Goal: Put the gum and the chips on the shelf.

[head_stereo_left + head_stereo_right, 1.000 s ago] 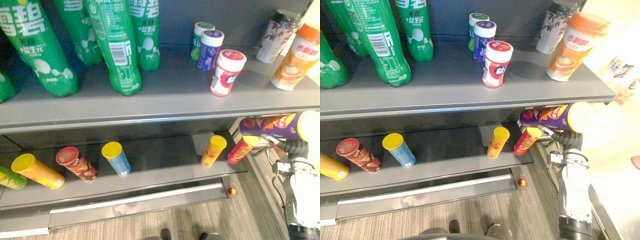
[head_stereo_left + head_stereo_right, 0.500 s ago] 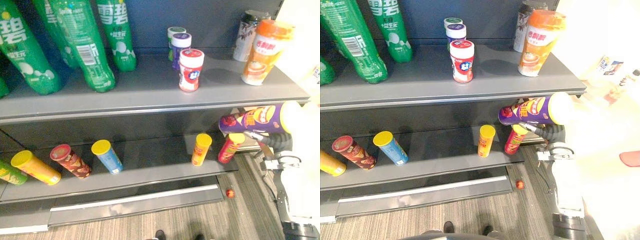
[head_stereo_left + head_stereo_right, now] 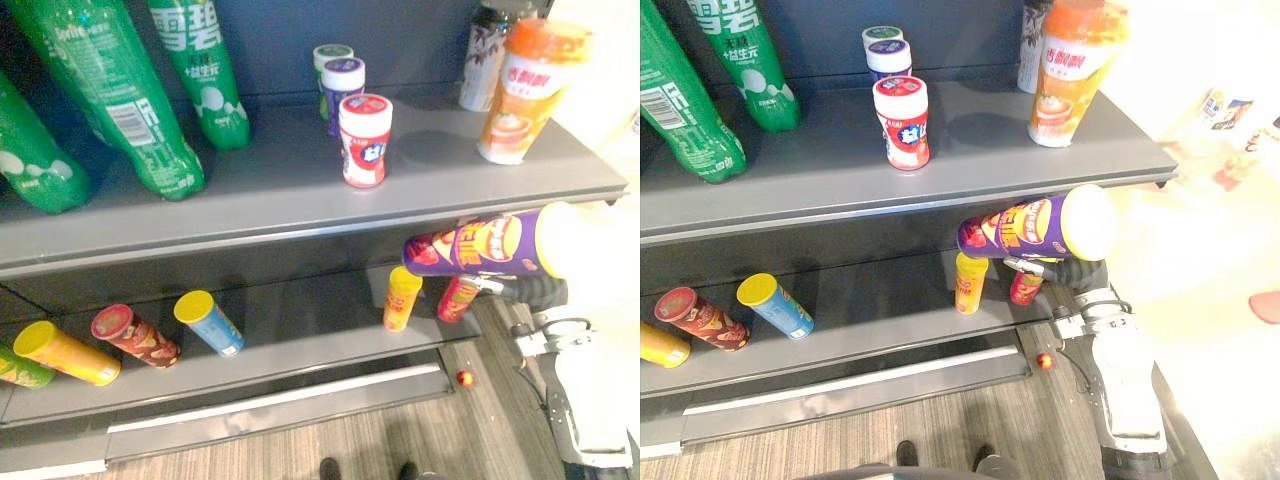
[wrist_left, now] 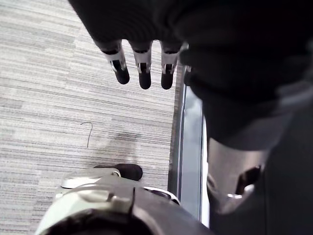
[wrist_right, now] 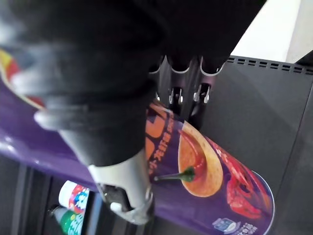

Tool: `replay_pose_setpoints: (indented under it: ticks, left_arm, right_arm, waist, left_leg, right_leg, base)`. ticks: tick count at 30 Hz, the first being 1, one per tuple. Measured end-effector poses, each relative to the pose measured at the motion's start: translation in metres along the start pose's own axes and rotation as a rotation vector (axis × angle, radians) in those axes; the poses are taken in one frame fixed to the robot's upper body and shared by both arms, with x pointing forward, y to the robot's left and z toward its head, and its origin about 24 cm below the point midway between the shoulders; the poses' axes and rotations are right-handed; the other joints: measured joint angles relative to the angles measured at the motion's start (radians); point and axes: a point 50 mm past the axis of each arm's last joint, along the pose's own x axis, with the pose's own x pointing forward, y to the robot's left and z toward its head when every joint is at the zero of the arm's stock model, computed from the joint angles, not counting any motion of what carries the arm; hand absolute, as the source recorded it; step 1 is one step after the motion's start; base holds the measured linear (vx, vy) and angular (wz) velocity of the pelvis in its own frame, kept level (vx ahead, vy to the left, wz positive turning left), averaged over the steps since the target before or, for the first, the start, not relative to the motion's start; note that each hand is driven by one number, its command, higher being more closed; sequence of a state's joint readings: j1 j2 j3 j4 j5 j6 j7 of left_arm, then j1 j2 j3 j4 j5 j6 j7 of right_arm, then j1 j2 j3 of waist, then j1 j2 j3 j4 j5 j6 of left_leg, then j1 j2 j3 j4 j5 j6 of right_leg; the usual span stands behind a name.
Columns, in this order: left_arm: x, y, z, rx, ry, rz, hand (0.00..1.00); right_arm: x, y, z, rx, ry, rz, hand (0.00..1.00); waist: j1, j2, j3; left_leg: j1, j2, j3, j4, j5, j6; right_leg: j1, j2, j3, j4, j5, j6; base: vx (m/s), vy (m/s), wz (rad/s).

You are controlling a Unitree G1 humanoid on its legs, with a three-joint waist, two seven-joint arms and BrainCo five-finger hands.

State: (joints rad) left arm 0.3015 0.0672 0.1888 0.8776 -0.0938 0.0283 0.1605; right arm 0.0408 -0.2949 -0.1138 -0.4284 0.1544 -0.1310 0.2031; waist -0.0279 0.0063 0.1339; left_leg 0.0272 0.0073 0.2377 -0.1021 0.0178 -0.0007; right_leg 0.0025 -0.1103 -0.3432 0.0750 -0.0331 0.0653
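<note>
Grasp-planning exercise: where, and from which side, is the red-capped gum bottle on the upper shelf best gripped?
Probably the gum bottle by its straight body below the cap, from the shelf front: it stands upright, two other bottles close behind.

I am looking down at a grey metal shelf unit with two levels. The upper shelf [image 3: 285, 190] is a flat mid-grey board with a paler front lip, lit evenly from above. Behind it stands a dark blue-grey back panel [image 3: 280, 40]. The lower shelf [image 3: 300, 322] sits in the shade of the upper one and reads darker. Below its front edge I see a pale silver strip [image 3: 270, 398] along the base of the unit. The floor [image 3: 420, 432] is grey with fine lengthwise streaks, like carpet or plank; I cannot tell which. To the right of the unit the floor is washed out by strong light [image 3: 1220, 250].
</note>
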Motion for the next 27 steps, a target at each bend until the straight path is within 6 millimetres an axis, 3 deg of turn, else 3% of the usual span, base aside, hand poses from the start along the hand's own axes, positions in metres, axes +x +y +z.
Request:
replay_pose_setpoints:
  ticks: [4, 11, 14, 17, 27]
  left_arm:
    - [0.005, -0.007, 0.029, 0.016, -0.104, -0.029, 0.00]
    - [0.005, -0.015, 0.046, 0.024, -0.183, -0.059, 0.00]
    - [0.004, -0.019, 0.053, 0.029, -0.212, -0.071, 0.00]
    - [0.004, -0.020, 0.060, 0.013, -0.227, -0.080, 0.00]
    - [0.004, -0.023, 0.066, 0.031, -0.255, -0.082, 0.00]
  right_arm:
    - [0.018, 0.023, 0.027, 0.030, -0.167, 0.100, 1.00]
    - [0.037, 0.064, 0.044, 0.017, -0.276, 0.262, 1.00]
    - [0.046, 0.074, 0.053, -0.014, -0.331, 0.272, 1.00]
    - [0.054, 0.082, 0.057, -0.022, -0.359, 0.299, 1.00]
    - [0.057, 0.108, 0.060, -0.024, -0.367, 0.390, 1.00]
  waist:
    - [0.000, -0.003, 0.086]
    - [0.008, 0.020, 0.152]
    - [0.031, 0.024, 0.170]
    - [0.036, 0.021, 0.189]
    - [0.036, 0.029, 0.220]
  left_leg:
    - [-0.049, -0.021, 0.020, 0.000, 0.003, 0.000]
    - [-0.116, -0.025, 0.026, 0.000, 0.031, -0.015]
    - [-0.137, -0.025, 0.022, 0.006, 0.050, 0.000]
    - [-0.149, -0.026, 0.013, 0.007, 0.064, 0.013]
    - [-0.150, -0.028, -0.004, 0.001, 0.061, 0.008]
  right_leg:
    - [-0.073, -0.034, 0.007, 0.052, -0.014, 0.003]
    - [-0.125, -0.052, -0.031, 0.051, -0.010, 0.020]
    - [-0.145, -0.053, -0.041, 0.060, -0.007, 0.014]
    - [-0.156, -0.057, -0.046, 0.075, -0.018, 0.009]
    - [-0.175, -0.071, -0.057, 0.134, -0.056, 0.007]
  base:
    - [-0.13, 0.074, 0.02]
    - [0.01, 0.035, 0.19]
    - [0.10, -0.002, 0.14]
    - [0.14, -0.021, 0.15]
    - [0.04, -0.013, 0.05]
